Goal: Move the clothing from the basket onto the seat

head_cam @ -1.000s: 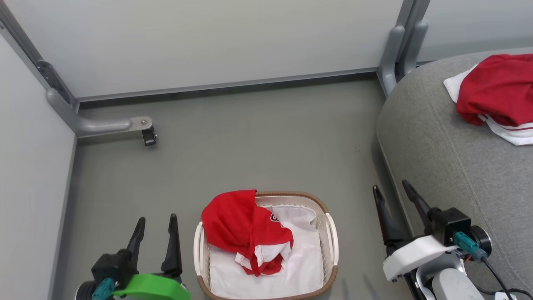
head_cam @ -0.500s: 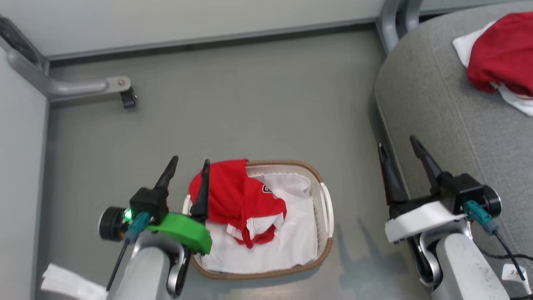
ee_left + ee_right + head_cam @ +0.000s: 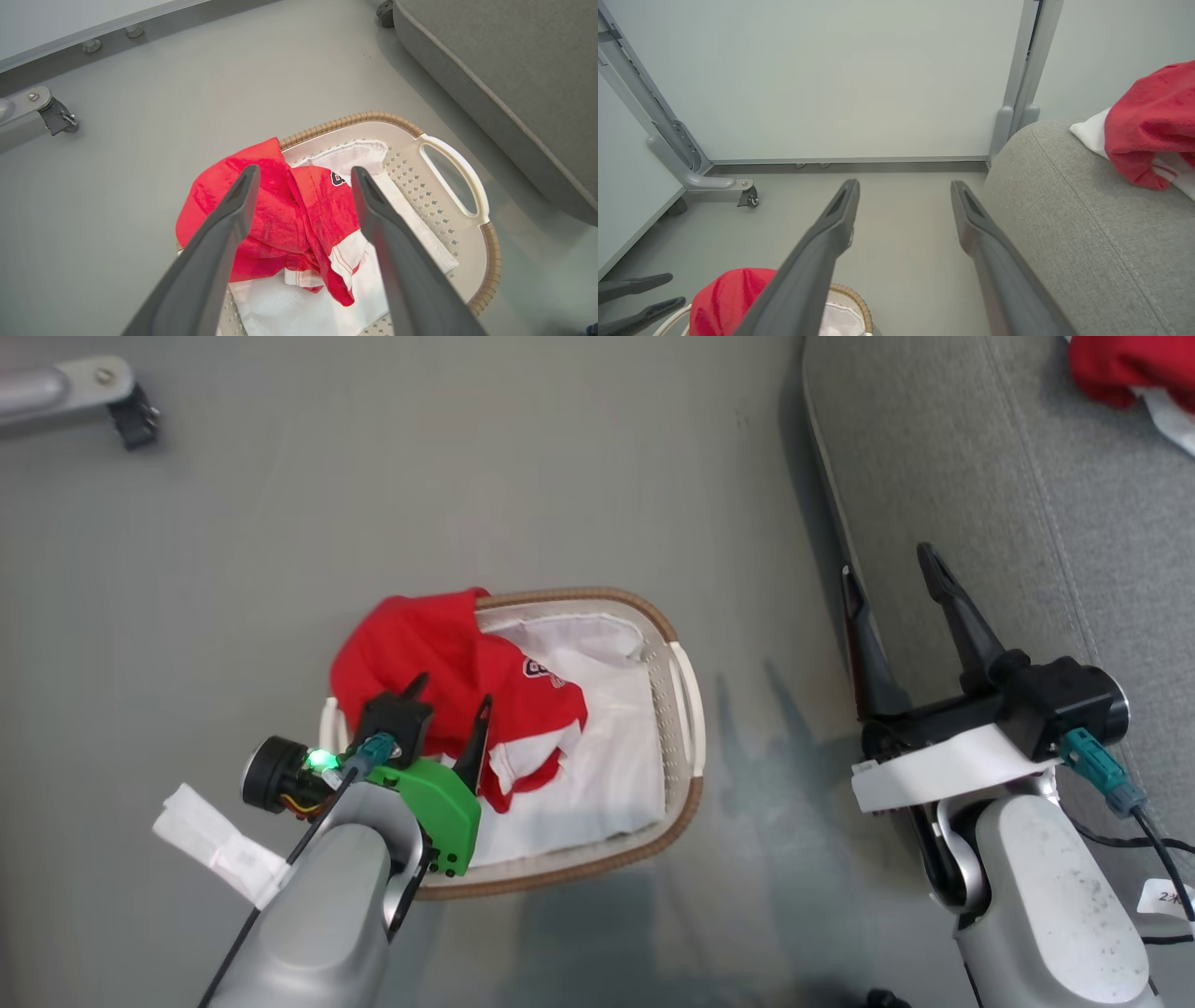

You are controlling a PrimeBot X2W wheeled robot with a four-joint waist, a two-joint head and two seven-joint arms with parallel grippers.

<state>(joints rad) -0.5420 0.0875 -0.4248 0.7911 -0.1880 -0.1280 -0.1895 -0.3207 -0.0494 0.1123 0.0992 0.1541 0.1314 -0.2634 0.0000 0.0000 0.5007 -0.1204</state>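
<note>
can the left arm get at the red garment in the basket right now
Probably yes. The left gripper hangs open right above the red garment, which lies heaped on top and spills over one end of the basket. Nothing lies between the gripper and the cloth.

In the head view, cropped by the upper right corner: the other red garment (image 3: 1116, 369) on the seat (image 3: 980, 476), seat itself cut at the top and right edges. Hidden behind the left pincer (image 3: 451, 691) and its forearm (image 3: 317, 915): lower left rim of the basket (image 3: 579, 594) and part of the red garment (image 3: 411, 644) inside. Lettering (image 3: 541, 670) folded over, too small to read. In the left wrist view, basket's near end cut by the bottom edge. In the right wrist view, basket mostly hidden behind a finger of the right pincer (image 3: 903, 183); left pincer cut by the left edge, lower left.
</note>
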